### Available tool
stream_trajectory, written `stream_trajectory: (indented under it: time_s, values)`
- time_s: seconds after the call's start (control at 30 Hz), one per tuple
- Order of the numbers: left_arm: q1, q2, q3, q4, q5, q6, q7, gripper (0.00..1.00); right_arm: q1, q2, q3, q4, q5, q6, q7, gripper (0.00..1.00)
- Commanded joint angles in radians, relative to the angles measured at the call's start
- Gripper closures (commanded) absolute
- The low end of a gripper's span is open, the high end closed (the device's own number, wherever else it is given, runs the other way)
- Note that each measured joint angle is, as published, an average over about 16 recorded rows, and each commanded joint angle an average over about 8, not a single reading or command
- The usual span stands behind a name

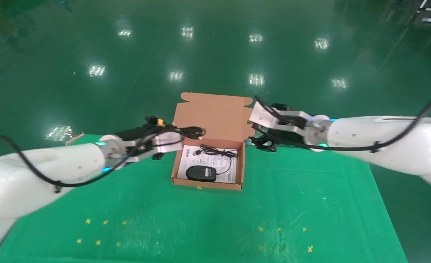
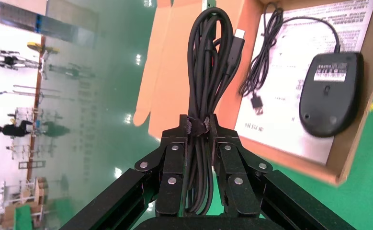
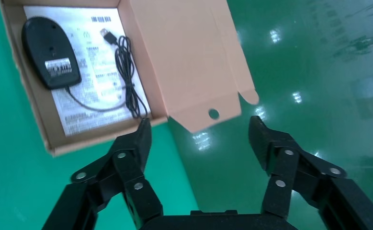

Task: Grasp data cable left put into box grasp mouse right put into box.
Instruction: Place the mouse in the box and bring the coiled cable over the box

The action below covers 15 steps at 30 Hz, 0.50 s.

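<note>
The orange-brown box (image 1: 242,171) stands open at the table's far middle, lid up. The black mouse (image 1: 200,173) lies inside on the white sheet, its thin cord (image 1: 217,151) coiled behind it; both also show in the left wrist view (image 2: 332,93) and the right wrist view (image 3: 50,51). My left gripper (image 1: 160,145) is shut on the data cable (image 1: 188,132), a black looped bundle held at the box's left wall and reaching over it; the left wrist view shows the bundle (image 2: 207,72) between the jaws. My right gripper (image 1: 264,142) is open and empty beside the box's right side.
The green table mat (image 1: 215,219) ends just behind the box; beyond is glossy green floor. Small yellow marks dot the mat near its front. A small metal item (image 1: 72,138) lies at the far left corner.
</note>
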Motion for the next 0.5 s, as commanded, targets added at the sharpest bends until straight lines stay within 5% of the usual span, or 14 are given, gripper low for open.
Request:
stream_trajectory:
  time_s: [0.03, 0.5]
  values:
    - [0.003, 0.029, 0.010, 0.028, -0.005, -0.020, 0.018, 1.00, 0.014, 0.042, -0.010, 0.048, -0.023, -0.007, 0.031, 0.00]
    - [0.007, 0.202, 0.077, 0.278, -0.058, -0.154, 0.148, 1.00, 0.122, 0.217, -0.045, 0.321, -0.268, -0.102, 0.312, 0.00]
